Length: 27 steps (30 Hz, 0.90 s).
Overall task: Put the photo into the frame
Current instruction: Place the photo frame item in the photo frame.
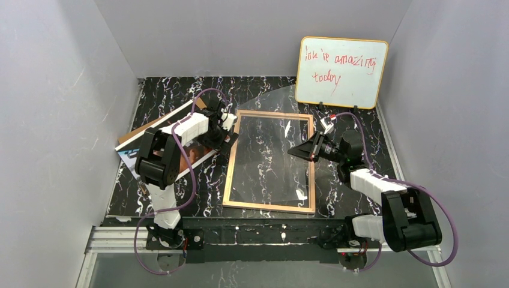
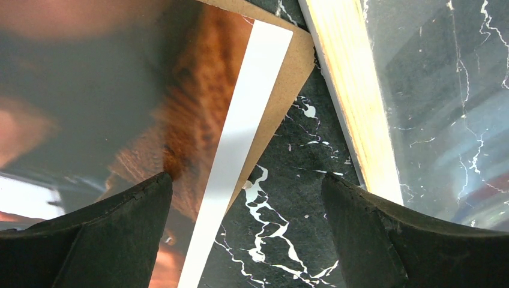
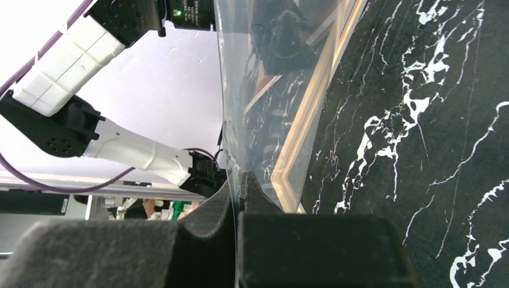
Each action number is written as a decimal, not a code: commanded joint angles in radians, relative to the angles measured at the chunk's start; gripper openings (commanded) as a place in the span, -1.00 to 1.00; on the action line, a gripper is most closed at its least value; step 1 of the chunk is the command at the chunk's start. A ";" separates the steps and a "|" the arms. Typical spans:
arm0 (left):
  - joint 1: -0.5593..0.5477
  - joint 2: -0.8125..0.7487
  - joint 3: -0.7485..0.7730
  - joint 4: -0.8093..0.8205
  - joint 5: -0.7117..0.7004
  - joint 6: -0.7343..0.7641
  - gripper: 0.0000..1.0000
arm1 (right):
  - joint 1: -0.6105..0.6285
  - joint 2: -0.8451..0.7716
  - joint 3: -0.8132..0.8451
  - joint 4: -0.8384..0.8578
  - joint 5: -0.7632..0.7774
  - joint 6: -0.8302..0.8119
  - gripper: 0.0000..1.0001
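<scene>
Lying on black marbled table [image 1: 168,96], frame [image 1: 267,207]; grey walls [image 1: 60,90] around.

Top view: high behind arm bases [image 1: 165,234], looking down on whole table [image 1: 168,96]. Left wrist close above photo [image 2: 108,102], right wrist low along the table; all share the frame [image 1: 228,174].

Whiteboard [image 1: 342,72] stands at black table's [image 1: 168,96] far edge.

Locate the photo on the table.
In the left wrist view, the photo lies on a brown board beneath the open left gripper, left of the frame.
</scene>
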 commanded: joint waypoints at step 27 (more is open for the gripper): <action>0.102 0.041 -0.013 -0.091 0.104 0.009 0.80 | -0.056 0.037 -0.031 0.309 -0.155 0.299 -0.97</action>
